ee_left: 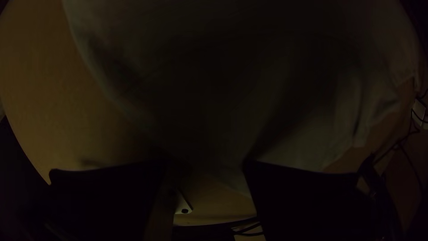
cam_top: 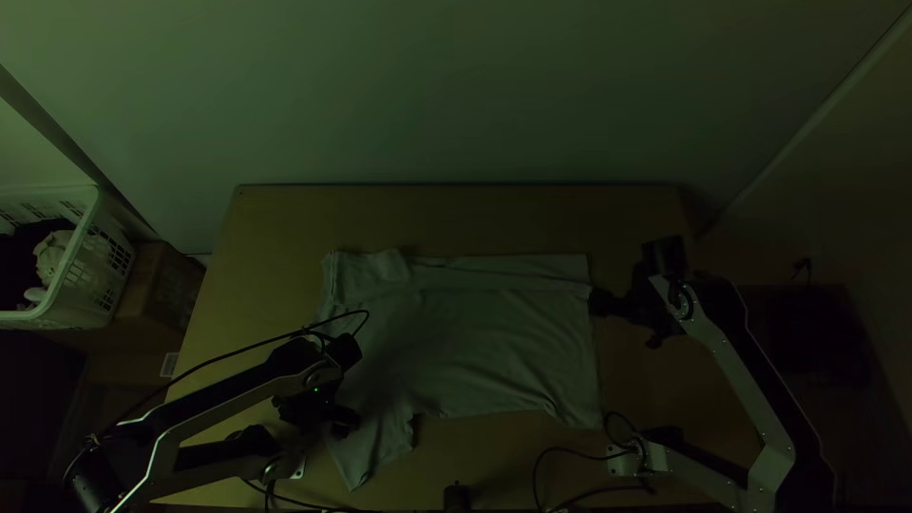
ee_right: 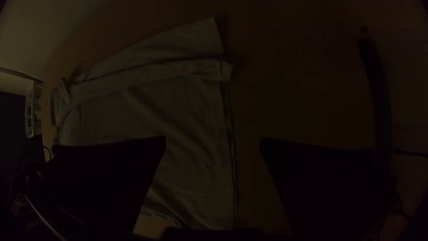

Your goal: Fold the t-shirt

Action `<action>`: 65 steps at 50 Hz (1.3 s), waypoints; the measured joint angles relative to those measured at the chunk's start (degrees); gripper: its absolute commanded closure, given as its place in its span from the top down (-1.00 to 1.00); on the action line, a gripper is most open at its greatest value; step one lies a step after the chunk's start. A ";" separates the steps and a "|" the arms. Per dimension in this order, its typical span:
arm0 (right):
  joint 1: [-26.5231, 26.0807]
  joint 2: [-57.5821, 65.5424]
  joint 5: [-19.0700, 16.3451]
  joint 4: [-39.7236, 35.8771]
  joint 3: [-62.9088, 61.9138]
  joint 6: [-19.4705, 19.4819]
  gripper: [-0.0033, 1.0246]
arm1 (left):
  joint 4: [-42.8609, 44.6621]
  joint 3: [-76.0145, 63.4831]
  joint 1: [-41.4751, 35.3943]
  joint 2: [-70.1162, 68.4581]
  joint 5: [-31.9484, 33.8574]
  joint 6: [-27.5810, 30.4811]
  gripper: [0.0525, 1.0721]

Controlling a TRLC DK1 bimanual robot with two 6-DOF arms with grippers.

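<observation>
- Looking from the top view, we find the shirt (cam_top: 456, 332) spread on the table (cam_top: 285, 218), its far side folded over in a strip; the left gripper (cam_top: 347, 425) is over a sleeve, the right gripper (cam_top: 624, 321) at the hem.
- In the left wrist view, our fingers (ee_left: 294, 192) stand apart, cloth showing between and beyond them; contact we can't tell.
- In the right wrist view, our fingers (ee_right: 107, 178) are spread wide, one over the shirt, the other over bare table, the hem between.
</observation>
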 measured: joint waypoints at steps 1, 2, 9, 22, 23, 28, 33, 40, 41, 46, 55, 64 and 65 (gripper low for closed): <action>-0.37 0.00 -0.50 -0.55 0.00 -0.02 0.89 | 0.04 0.13 -0.28 0.24 0.02 0.00 -0.10; -0.79 0.00 -0.98 -1.05 -0.02 -0.04 0.89 | 0.09 0.28 -0.63 0.52 0.09 0.00 -0.23; -2.36 0.00 -2.97 -3.96 -0.66 -1.75 0.85 | 0.81 1.22 -2.10 1.79 0.15 0.00 -0.94; -1.53 3.93 -3.41 -12.61 -4.31 -6.45 0.79 | 2.73 2.99 -1.95 2.49 -0.11 0.28 -0.95; -1.42 4.33 -3.39 -13.05 -4.57 -6.97 0.79 | 2.89 3.15 -1.77 2.49 -0.26 0.42 -0.95; -0.20 5.46 -3.39 -14.69 -6.01 -8.35 0.79 | 3.45 4.02 0.26 2.40 -0.52 1.33 -0.95; 2.54 6.03 -3.41 -16.24 -8.15 -9.33 0.79 | 3.43 5.31 3.52 1.68 -0.92 3.08 -0.95; 7.26 9.11 -3.41 -20.31 -10.14 -10.43 0.79 | 2.38 7.74 8.17 0.87 -0.92 5.81 -0.95; 7.89 9.64 -3.41 -20.87 -10.29 -10.64 0.79 | 2.25 7.98 8.74 0.81 -0.92 6.21 -0.95; 10.25 11.10 -3.43 -22.05 -11.47 -11.96 0.79 | 1.86 8.85 10.95 0.59 -0.94 7.78 -0.95; 11.65 12.39 -4.46 -22.34 -12.57 -13.44 0.74 | 1.73 9.31 13.38 -0.20 -0.96 9.35 -0.95; 13.70 16.02 -5.86 -22.01 -13.55 -13.68 0.69 | 1.73 9.33 14.64 -0.35 -0.96 9.97 -0.95; 13.90 16.37 -6.10 -21.81 -13.66 -13.70 0.68 | 1.73 9.33 14.71 -0.35 -0.94 9.97 -0.95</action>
